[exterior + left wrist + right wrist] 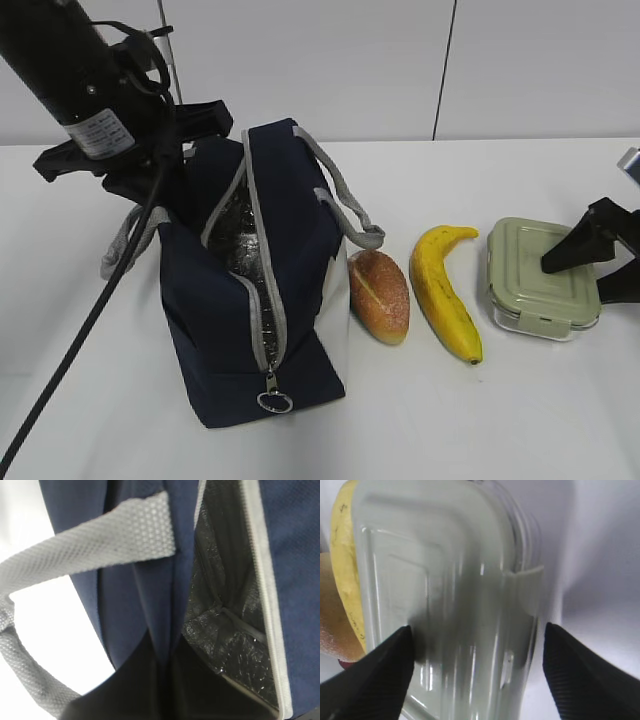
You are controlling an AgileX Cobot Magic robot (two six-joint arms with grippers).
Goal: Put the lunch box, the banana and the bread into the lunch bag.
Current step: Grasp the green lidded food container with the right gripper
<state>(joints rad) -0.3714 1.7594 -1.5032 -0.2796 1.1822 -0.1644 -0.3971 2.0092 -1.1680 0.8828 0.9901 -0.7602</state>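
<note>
**Inspector A:** Position of items, taking the lunch bag [250, 290] as reference?

**Inspector B:** The bag stands unzipped, mouth open, silver lining showing. Just beside it on the far side from the left arm lies the bread [380, 296], then the banana [445, 295], then the lunch box [540, 278], farthest from the bag. None is inside it yet.

**A:** Grippers?

**B:** The right gripper [477, 670] is spread wide, one finger over the box lid, the other just beyond its edge, not yet pressing it. The left gripper sits at the bag's rear wall by a grey handle [90, 545]; its fingers are hidden, though it reads as clenched. Whether it pinches fabric, I cannot tell.

**A:** Handling judgement on the box?

**B:** Rigid, likely moderate in weight, with a smooth lid and clear walls that could slip. I judge the best hold is across the short width, at mid-length, clear of the side clip [525, 587], kept level.
</note>
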